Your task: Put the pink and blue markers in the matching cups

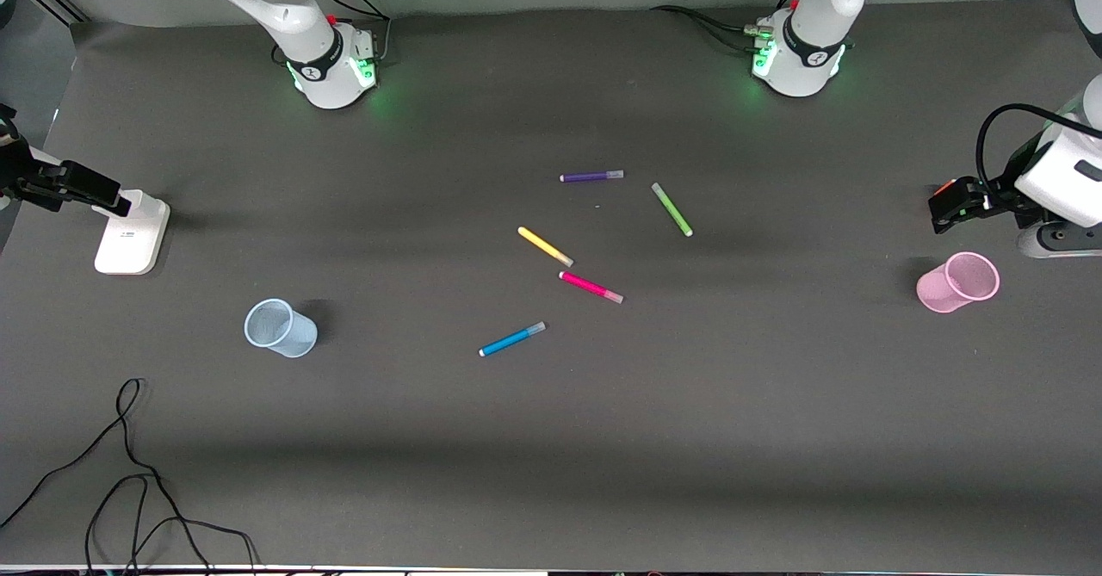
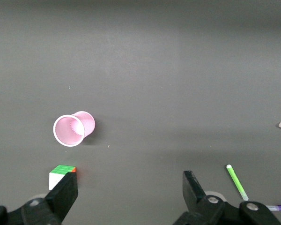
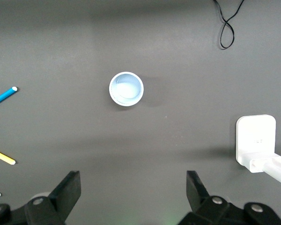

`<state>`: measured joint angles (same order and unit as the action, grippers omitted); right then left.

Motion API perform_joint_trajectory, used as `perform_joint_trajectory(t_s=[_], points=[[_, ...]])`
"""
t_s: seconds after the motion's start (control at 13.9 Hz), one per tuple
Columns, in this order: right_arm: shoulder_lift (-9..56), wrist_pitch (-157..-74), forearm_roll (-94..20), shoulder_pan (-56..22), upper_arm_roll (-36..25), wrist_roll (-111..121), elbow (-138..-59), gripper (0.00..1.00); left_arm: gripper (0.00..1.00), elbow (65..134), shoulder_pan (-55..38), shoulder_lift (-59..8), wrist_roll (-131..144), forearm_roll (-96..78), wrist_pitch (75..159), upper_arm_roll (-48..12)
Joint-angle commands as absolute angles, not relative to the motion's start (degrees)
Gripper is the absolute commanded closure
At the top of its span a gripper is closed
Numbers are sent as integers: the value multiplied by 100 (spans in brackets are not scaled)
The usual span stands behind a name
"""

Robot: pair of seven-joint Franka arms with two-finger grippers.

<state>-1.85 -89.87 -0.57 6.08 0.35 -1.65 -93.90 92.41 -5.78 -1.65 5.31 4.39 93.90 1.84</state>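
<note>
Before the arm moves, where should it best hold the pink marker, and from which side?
Probably at mid-barrel, from straight above. The pink marker lies flat on the table, clear of the yellow marker, so fingers could close across its slim width.

Front camera high, facing bases, wrist cameras downward (over cups)

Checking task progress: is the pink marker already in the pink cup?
No, the pink marker lies flat on the table among the other pens, well apart from the pink cup at the left arm's end.
</note>
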Motion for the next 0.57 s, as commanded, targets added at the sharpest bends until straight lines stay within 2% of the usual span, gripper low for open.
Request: perform_joint_trajectory(t_s=[0.0,0.36,0.5], points=[[-141,-9009,35,642,88,-246,-9325,0,0,9132,-589,-193,431,431,9290,211],[-27,-9105,9,580,97,-246,-9316,0,2,9097,-606,-290,606,405,9255,220],[43,-9228,-44,528,140,-298,-9316,0,1,9114,-685,-334,1585,308,9255,202]])
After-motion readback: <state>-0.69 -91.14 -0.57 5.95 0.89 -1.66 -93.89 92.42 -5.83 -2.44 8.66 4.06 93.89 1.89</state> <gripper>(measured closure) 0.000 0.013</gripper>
